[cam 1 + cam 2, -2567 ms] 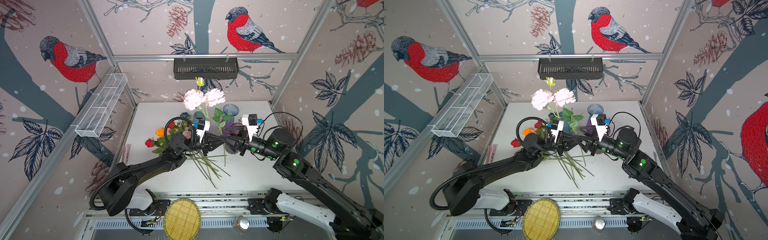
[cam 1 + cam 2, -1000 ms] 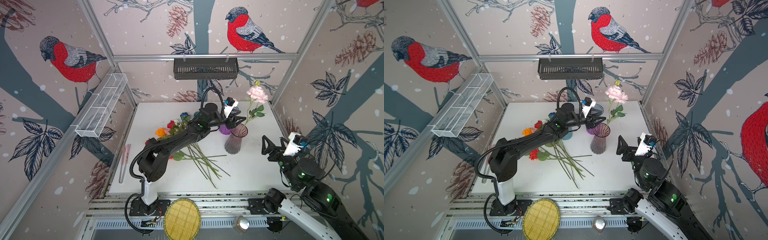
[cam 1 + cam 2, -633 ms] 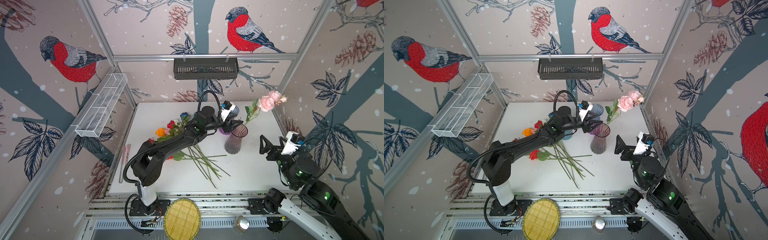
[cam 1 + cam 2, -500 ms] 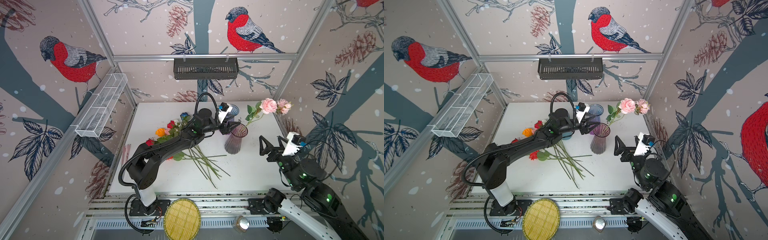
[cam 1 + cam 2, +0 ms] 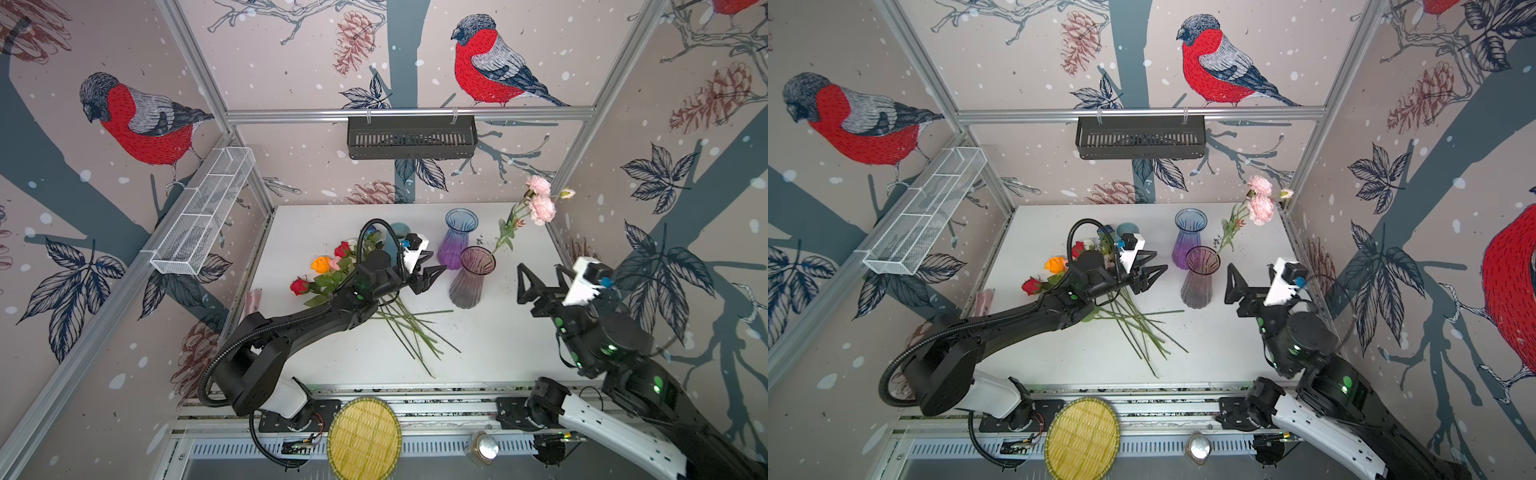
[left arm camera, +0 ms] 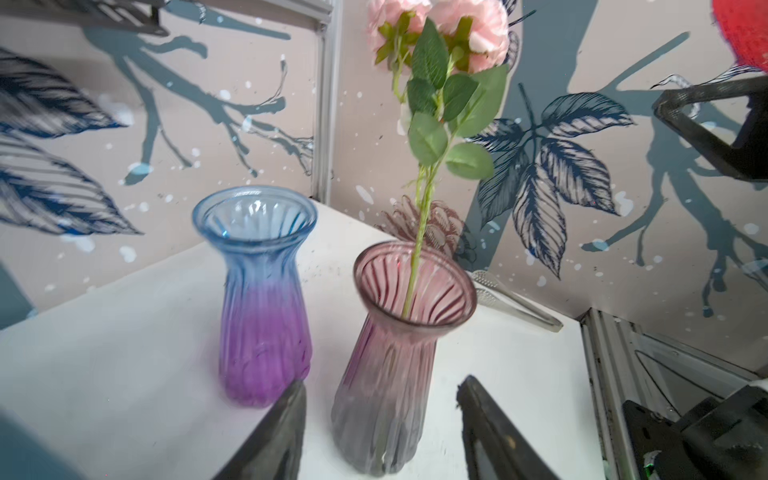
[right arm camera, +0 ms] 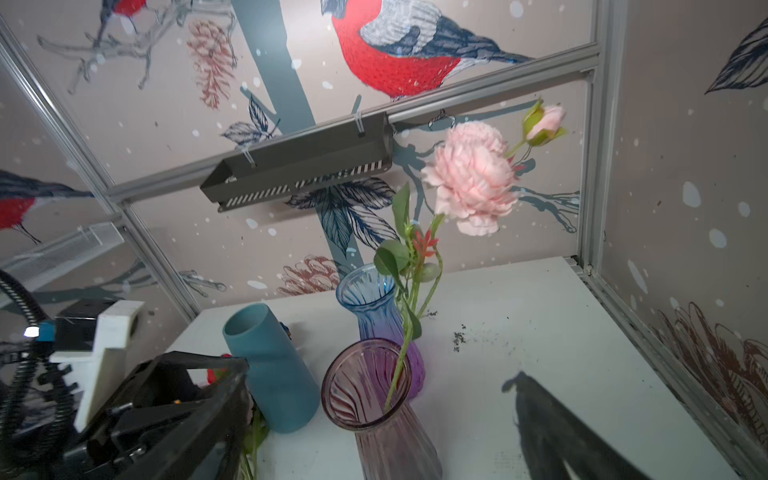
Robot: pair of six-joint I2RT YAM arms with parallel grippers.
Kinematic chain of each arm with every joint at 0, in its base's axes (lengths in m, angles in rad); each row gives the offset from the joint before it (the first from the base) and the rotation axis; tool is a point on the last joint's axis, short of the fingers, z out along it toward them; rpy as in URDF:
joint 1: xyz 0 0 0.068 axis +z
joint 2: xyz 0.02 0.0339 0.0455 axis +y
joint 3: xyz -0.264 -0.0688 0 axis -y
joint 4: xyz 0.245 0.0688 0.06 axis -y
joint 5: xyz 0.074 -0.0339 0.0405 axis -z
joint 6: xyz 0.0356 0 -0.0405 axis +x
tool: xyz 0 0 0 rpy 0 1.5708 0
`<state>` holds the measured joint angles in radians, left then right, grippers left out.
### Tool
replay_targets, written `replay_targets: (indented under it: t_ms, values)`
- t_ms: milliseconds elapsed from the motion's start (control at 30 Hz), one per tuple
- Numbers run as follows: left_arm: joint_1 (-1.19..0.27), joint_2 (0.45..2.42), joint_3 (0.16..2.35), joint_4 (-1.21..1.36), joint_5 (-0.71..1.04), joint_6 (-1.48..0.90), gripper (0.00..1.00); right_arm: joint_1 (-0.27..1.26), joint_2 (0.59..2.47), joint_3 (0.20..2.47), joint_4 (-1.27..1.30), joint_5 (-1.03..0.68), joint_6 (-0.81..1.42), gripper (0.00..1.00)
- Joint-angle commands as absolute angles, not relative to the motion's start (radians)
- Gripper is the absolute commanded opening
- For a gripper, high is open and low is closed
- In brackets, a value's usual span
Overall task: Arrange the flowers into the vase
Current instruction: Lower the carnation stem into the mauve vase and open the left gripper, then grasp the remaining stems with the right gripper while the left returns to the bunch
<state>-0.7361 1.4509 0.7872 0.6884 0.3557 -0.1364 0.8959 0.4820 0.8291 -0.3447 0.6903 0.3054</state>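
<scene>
Your left claw [image 5: 432,277] stands partly open and holds nothing; its tips hang just beside the pinkish-grey vase [image 5: 471,277], apart from the glass. Your right claw [image 5: 540,282] is spread wide and empty, near the far side of that same vase and touching nothing. Between the two claws, the vase holds one stem of pink carnations [image 5: 540,203], leaning away from your left claw toward the corner post. The rest of the flowers [image 5: 332,270] lie on the table [image 5: 498,345] beneath your left arm, stems fanned out. A blue-and-purple vase [image 5: 457,237] stands just beyond the left claw. You will find no readable writing or labels anywhere.
</scene>
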Motion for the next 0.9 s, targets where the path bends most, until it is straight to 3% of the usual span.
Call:
replay_targets:
  t_ms: [0, 300, 467, 633, 767, 867]
  values:
    - [-0.714, 1.399, 0.684, 0.850, 0.272, -0.195, 0.59, 0.900, 0.625, 0.850, -0.364, 0.633, 0.259, 0.99]
    - [-0.637, 1.156, 0.320, 0.936, -0.025, -0.231, 0.61, 0.900, 1.037, 0.963, -0.244, 0.234, 0.221, 0.99]
    - [-0.637, 1.093, 0.239, 0.987, -0.158, -0.206, 0.66, 0.890, 1.297, 1.065, -0.244, 0.119, 0.283, 1.00]
    - [-0.637, 1.080, 0.255, 0.957, -0.192, -0.277, 0.69, 0.847, 1.544, 1.193, -0.322, 0.000, 0.322, 0.79]
    - [-0.637, 1.087, 0.192, 1.071, -0.234, -0.338, 0.84, 0.848, 1.674, 1.222, -0.309, -0.058, 0.315, 0.61]
    - [-0.637, 1.076, 0.158, 1.122, -0.269, -0.355, 0.86, 0.848, 1.734, 1.222, -0.291, -0.080, 0.326, 0.51]
